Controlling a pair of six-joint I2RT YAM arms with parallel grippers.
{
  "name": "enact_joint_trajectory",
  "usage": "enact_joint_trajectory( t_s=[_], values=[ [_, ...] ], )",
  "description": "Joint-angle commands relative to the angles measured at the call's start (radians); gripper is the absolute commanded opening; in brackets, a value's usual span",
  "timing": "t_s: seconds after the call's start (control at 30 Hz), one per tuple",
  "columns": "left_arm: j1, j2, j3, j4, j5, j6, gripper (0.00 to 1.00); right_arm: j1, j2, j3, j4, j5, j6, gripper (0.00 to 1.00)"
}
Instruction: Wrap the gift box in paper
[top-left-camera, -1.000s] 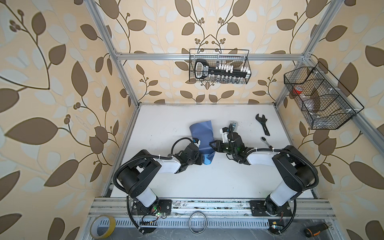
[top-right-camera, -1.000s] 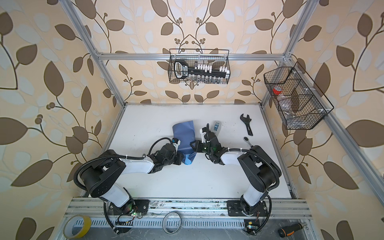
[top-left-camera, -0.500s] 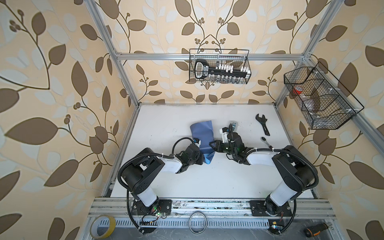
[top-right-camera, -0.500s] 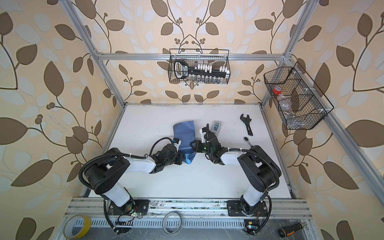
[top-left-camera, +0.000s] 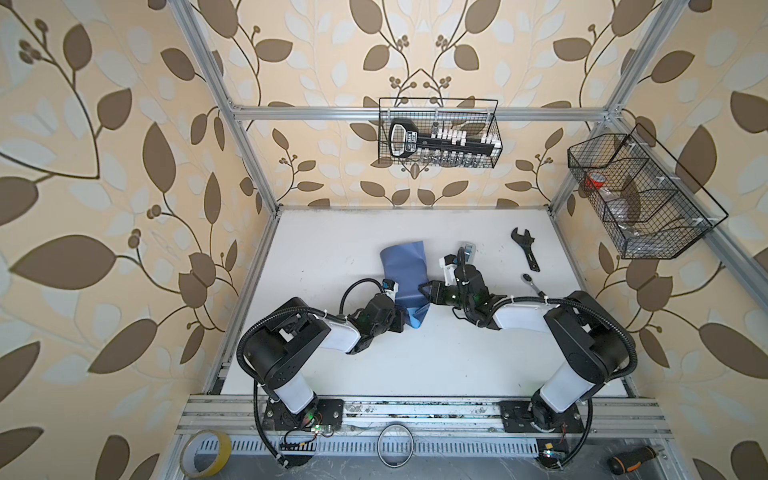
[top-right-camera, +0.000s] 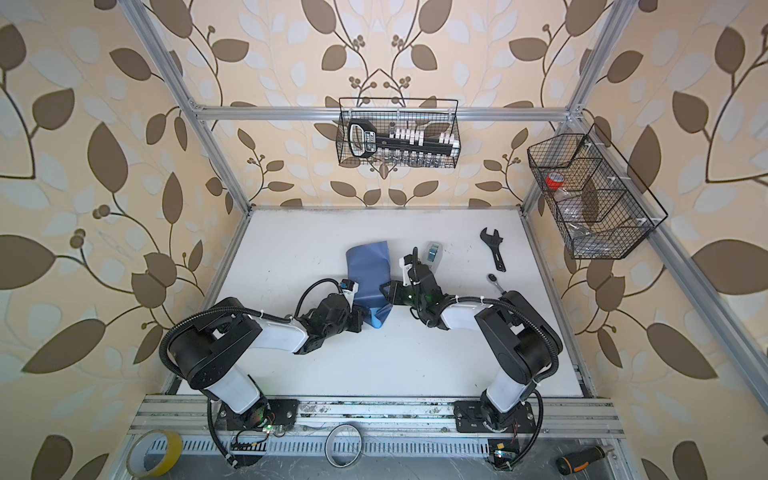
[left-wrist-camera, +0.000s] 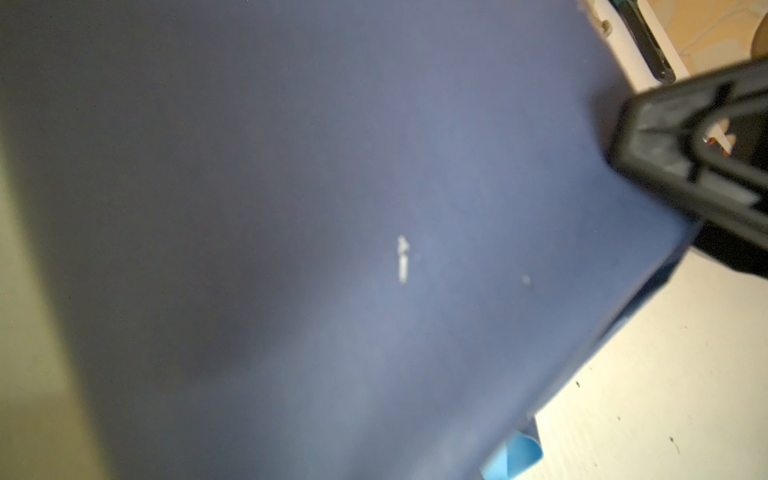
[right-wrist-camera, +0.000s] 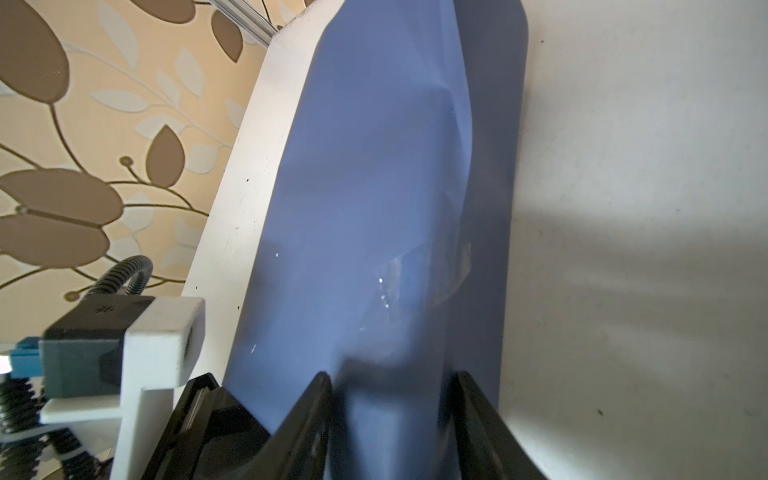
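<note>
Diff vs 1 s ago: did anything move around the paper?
The left arm swung its elbow slightly inward. The left gripper barely shifted at the near edge of the paper; whether its fingers let go is hidden. Unchanged: the right gripper clamped on the paper, the wrench and the tape dispenser.

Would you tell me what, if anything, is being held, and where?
The right gripper clasps the paper near its end closest to the arms, fingers on either side. Whether the left gripper grips it cannot be told.
</note>
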Motion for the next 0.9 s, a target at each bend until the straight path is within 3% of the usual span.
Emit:
enact_joint_trajectory(
  t_s=[0.0,0.27,0.87],
  values=[
    [-0.005,0.016,-0.065,-0.063,-0.026,-0.025,0.18,0.011,0.033,0.006,-0.051,-0.006,-0.007,0.48],
    [-0.022,0.022,-0.119,-0.012,-0.031,-0.015,0.09,0.012,0.036,0.009,-0.054,-0.003,-0.011,0.48],
    [-0.105,-0.022,-0.159,-0.051,-0.060,-0.029,0.06,0.017,0.050,0.012,-0.045,-0.005,-0.003,0.48]
  ],
)
